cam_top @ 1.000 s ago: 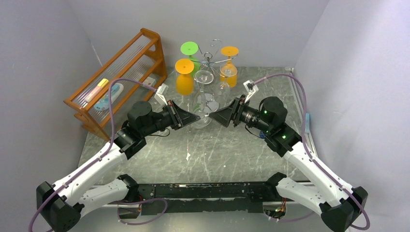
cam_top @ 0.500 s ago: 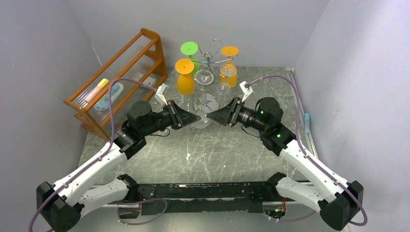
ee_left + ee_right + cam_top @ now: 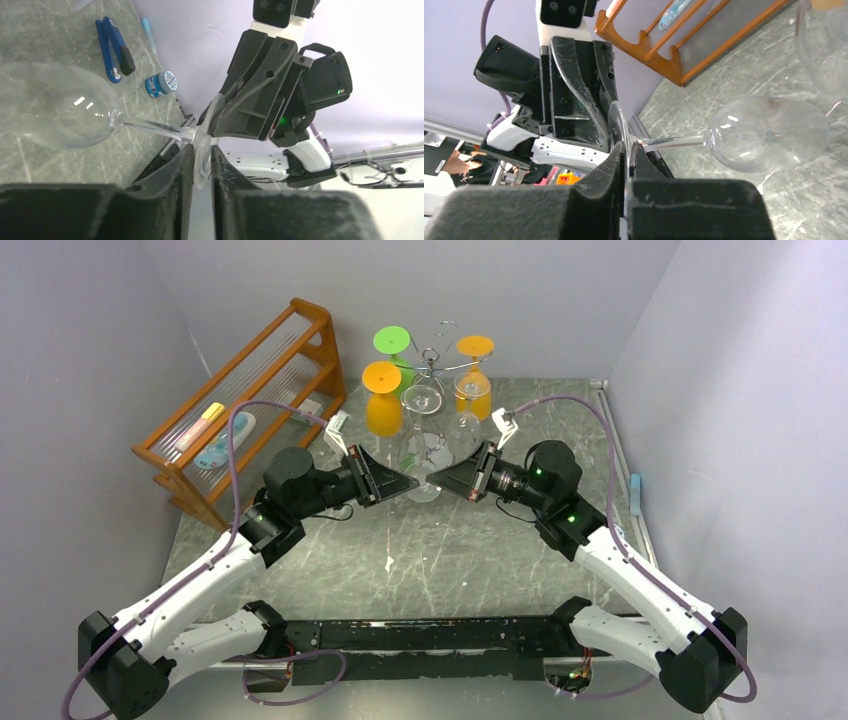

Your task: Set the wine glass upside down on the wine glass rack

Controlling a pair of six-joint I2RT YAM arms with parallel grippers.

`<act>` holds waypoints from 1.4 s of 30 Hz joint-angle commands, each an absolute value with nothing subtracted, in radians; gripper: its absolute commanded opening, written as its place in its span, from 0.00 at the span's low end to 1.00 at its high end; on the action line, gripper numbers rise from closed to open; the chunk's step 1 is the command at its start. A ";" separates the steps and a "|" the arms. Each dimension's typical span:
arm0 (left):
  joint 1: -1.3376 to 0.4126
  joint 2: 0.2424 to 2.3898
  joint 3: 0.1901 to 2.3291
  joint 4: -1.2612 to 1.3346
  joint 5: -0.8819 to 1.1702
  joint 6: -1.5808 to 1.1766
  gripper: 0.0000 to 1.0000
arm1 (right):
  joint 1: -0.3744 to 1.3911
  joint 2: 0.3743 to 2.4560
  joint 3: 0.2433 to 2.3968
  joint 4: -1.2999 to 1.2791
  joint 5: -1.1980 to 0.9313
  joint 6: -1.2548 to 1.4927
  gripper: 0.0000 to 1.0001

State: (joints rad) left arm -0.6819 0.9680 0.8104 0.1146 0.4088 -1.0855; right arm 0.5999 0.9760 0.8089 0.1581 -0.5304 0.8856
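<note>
The clear wine glass (image 3: 423,488) hangs between both grippers above the table, foot level with the fingertips and bowl (image 3: 55,110) pointing down. My right gripper (image 3: 432,478) is shut on the edge of the foot; its pads (image 3: 616,160) press the disc. My left gripper (image 3: 410,480) faces it from the other side. Its jaws stand slightly apart around the foot (image 3: 202,155), with a thin gap on each side. The chrome wine glass rack (image 3: 437,358) stands just behind, with orange, green and clear glasses hanging upside down from it.
An orange wooden shelf (image 3: 250,390) stands at the back left with small items on it. A blue clip (image 3: 112,47) and a small blue-capped pot (image 3: 161,84) lie on the table. Another clear glass bowl (image 3: 824,45) hangs close to the held one. Grey walls enclose the table.
The right gripper moved in towards the glass and closed on its foot. The left gripper's jaws, shut on the foot before, have eased apart.
</note>
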 commanded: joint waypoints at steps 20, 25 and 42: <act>-0.675 0.825 0.921 -0.270 0.013 -0.812 0.92 | 0.597 0.824 0.930 -0.465 0.266 0.631 0.00; -0.676 0.808 0.957 -0.313 -0.031 -0.769 0.91 | 0.597 0.829 0.988 -0.471 0.461 0.633 0.00; -0.675 0.755 0.960 -0.344 -0.066 -0.717 0.90 | 0.395 1.120 1.214 0.119 0.484 0.524 0.00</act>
